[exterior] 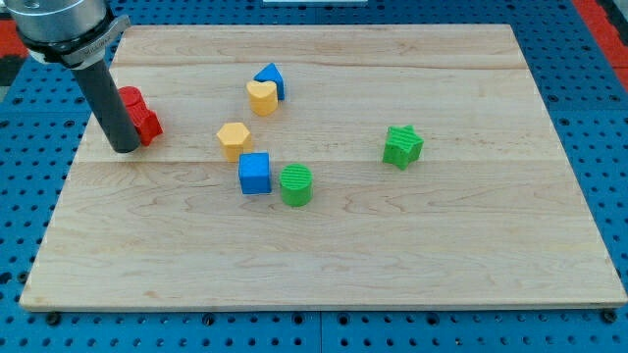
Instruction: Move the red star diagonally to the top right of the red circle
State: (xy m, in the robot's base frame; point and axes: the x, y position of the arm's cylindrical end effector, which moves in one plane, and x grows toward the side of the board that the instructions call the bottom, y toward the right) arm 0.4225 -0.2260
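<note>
My tip (125, 148) rests on the wooden board (442, 255) near its left edge. Two red blocks sit touching each other just to the right of the rod, and the rod partly hides them. The lower one (148, 125) looks like the red star and touches the rod's right side. The upper one (131, 97) looks like the red circle. The rod covers their left parts, so the shapes are not certain.
A blue triangle (271, 77) and a yellow heart (261, 97) touch at the top centre. Below them are a yellow hexagon (234, 139), a blue cube (254, 173) and a green cylinder (295, 185). A green star (402, 146) lies to the right.
</note>
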